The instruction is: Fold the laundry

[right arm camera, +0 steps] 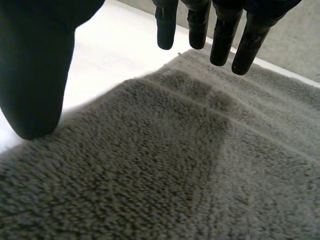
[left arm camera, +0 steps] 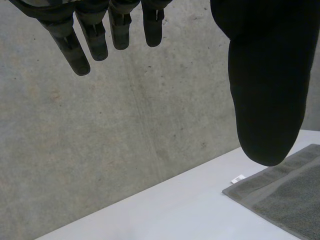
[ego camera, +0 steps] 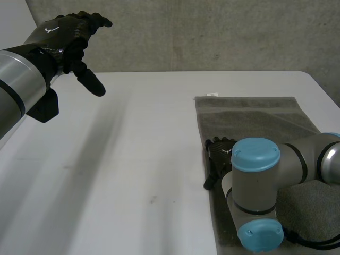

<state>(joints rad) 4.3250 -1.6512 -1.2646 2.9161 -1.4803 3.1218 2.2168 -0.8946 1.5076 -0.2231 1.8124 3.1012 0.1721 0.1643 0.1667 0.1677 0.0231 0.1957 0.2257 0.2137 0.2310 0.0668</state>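
A grey towel (ego camera: 255, 119) lies flat on the right part of the white table (ego camera: 133, 159), with a small white tag (ego camera: 212, 94) at its far left corner. My right hand (ego camera: 217, 159) hovers low over the towel's left edge, open, its fingers (right arm camera: 220, 35) straight above the pile of the towel (right arm camera: 165, 165) and its thumb (right arm camera: 35, 75) near the edge. My left hand (ego camera: 69, 34) is raised high at the far left, open, fingers (left arm camera: 95, 35) spread and holding nothing; the towel's corner (left arm camera: 285, 190) lies beyond its thumb (left arm camera: 270, 85).
My right arm's grey joint with light-blue caps (ego camera: 257, 191) covers the near part of the towel. A concrete wall (ego camera: 212, 32) runs behind the table's far edge. The table's left and middle are bare white surface.
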